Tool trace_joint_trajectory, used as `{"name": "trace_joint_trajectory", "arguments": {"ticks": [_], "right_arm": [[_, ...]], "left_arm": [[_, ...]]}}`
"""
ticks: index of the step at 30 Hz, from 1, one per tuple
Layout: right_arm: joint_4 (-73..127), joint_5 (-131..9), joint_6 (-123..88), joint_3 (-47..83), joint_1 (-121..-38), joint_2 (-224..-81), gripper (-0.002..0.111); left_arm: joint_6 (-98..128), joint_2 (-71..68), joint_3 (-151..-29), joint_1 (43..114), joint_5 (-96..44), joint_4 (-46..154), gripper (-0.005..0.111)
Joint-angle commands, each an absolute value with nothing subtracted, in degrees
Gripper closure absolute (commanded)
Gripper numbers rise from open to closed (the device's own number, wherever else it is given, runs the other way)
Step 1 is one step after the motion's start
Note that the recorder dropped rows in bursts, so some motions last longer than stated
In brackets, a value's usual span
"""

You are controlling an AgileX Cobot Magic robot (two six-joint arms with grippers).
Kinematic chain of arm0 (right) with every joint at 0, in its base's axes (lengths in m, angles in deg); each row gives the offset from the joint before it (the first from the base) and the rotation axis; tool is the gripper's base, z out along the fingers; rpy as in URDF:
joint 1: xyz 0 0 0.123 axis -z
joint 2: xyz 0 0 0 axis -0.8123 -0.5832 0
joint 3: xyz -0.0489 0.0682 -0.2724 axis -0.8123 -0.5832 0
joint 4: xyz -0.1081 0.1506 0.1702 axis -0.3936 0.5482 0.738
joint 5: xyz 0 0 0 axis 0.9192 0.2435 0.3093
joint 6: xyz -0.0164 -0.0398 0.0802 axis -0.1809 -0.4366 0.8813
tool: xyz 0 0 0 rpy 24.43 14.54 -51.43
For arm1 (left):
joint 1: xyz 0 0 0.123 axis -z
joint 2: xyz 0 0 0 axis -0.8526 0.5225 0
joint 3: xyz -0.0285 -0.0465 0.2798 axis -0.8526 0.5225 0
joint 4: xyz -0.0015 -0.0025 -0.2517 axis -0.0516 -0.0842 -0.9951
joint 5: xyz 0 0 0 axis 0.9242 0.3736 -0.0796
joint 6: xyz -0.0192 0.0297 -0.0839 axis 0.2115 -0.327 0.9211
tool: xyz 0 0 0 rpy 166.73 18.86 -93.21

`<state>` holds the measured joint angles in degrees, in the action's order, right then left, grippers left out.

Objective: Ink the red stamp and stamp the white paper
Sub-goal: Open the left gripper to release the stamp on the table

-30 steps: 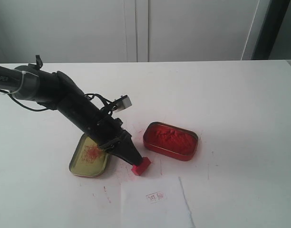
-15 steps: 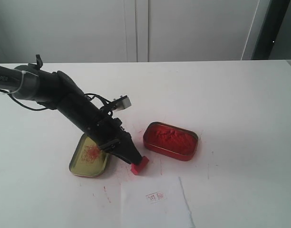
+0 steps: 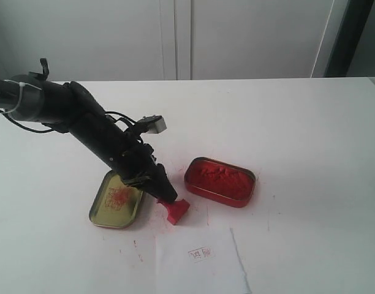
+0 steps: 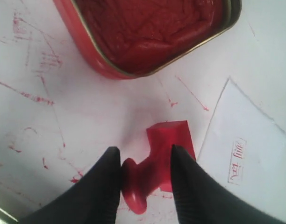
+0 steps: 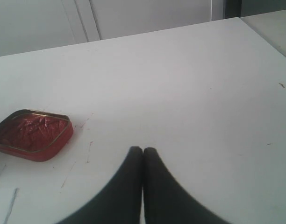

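Lying leftmost is a gold lid [image 3: 103,212] smeared red. Beside it the left gripper [image 4: 145,149] stands open, its fingers either side of the stamp's [image 4: 168,140] knob. The stamp lies tipped over on the table [image 3: 298,153], between lid and tin [image 3: 219,196], near the paper [image 3: 200,272] but off it. The right gripper [image 5: 143,149] is closed on nothing

stamp [image 3: 175,211] lies between lid [image 3: 114,212] and ink tin [image 3: 219,195], with paper [image 3: 200,264] just before it.
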<state>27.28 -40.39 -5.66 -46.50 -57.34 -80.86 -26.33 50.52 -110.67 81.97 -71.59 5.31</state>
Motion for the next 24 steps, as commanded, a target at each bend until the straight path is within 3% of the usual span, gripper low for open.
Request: {"name": "trace_joint_trajectory", "arguments": {"ticks": [1,15,20,24], "right_arm": [[27.3,-41.2,-5.7,-46.8,-57.2,-80.7,0.108],[27.3,-41.2,-5.7,-46.8,-57.2,-80.7,0.108],[27.3,-41.2,-5.7,-46.8,-57.2,-80.7,0.108],[27.3,-41.2,-5.7,-46.8,-57.2,-80.7,0.108]], "left_arm": [[-27.8,49.4,-110.3,81.9,-70.8,5.1,0.065],[-27.4,46.1,-110.3,81.9,-67.5,7.5,0.068],[-25.6,45.7,-110.3,81.8,-67.6,8.2,0.083],[-25.4,44.6,-110.3,81.8,-67.4,8.4,0.104]]}}
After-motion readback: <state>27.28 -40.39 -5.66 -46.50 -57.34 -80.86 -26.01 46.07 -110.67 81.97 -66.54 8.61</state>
